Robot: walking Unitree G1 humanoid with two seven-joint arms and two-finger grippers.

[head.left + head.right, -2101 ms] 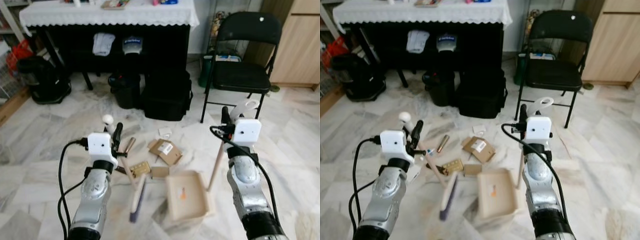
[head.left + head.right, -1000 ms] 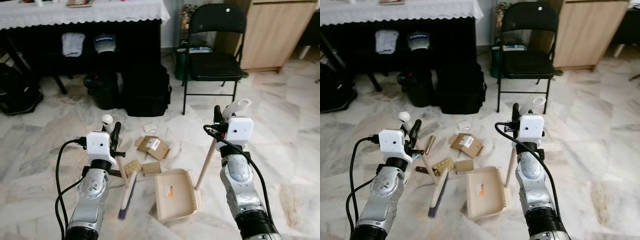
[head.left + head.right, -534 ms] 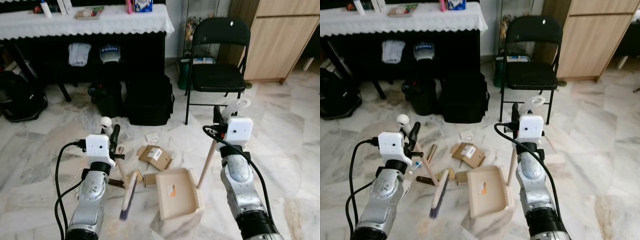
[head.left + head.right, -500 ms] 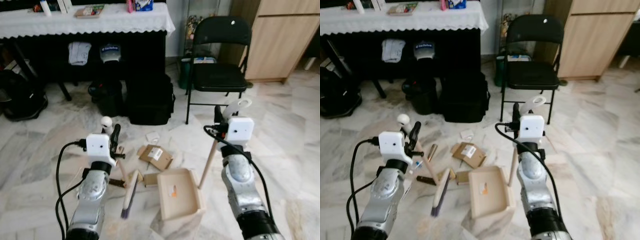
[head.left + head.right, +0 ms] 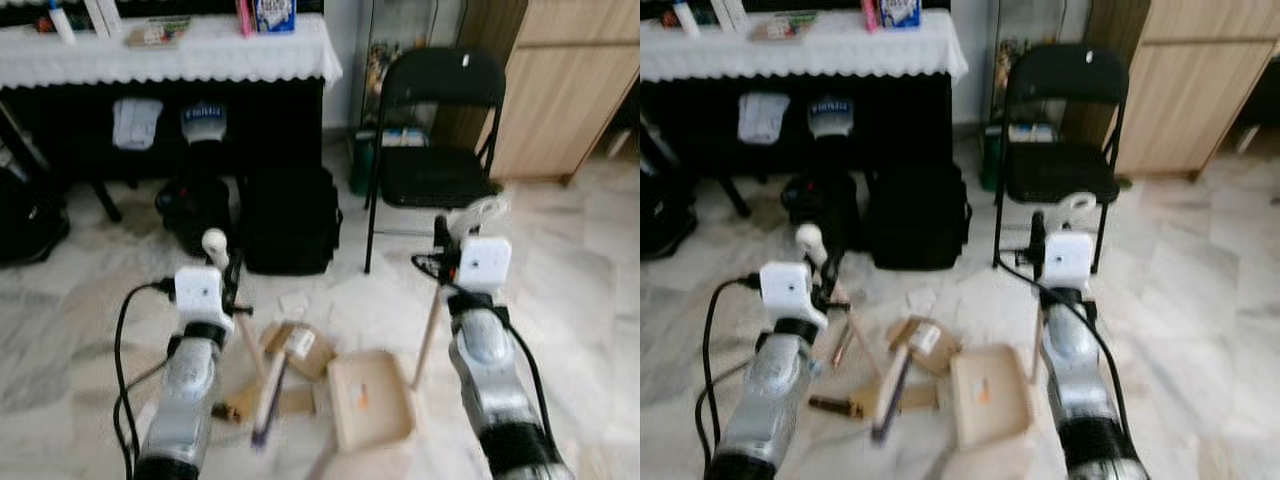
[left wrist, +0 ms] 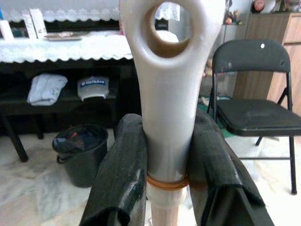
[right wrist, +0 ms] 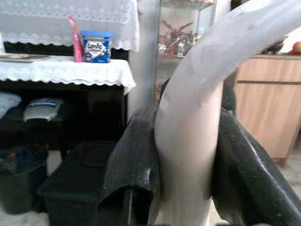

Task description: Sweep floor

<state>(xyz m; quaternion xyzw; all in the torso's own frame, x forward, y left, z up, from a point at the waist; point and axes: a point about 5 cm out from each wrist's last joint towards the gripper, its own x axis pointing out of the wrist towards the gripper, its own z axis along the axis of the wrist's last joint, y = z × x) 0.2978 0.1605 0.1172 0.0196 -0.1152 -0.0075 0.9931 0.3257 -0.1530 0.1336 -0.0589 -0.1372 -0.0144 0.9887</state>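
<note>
**Q:** What's ahead of you, and why is it laid out like that?

**Me:** Farthest off is the long black table with the white lace cloth [image 5: 180,50], then the black folding chair [image 5: 440,130]. Both sit well beyond the patch of pale marble floor [image 5: 80,300] I'm working on. The litter lies between my arms: a brown cardboard scrap with a white label [image 5: 297,345] just beside the beige plastic dustpan [image 5: 370,400], which rests on the floor with its mouth facing the mess to catch it.

**Q:** And your arms?

**Me:** My left gripper [image 6: 164,155] has its fingers [image 6: 120,174] clamped around the grey-capped wooden handle of the small broom [image 5: 268,385], whose bristles are down by the cardboard, angled to push it right. My right gripper [image 7: 186,155] is closed on the dustpan's long wooden handle [image 5: 430,325], holding the pan steady.
</note>
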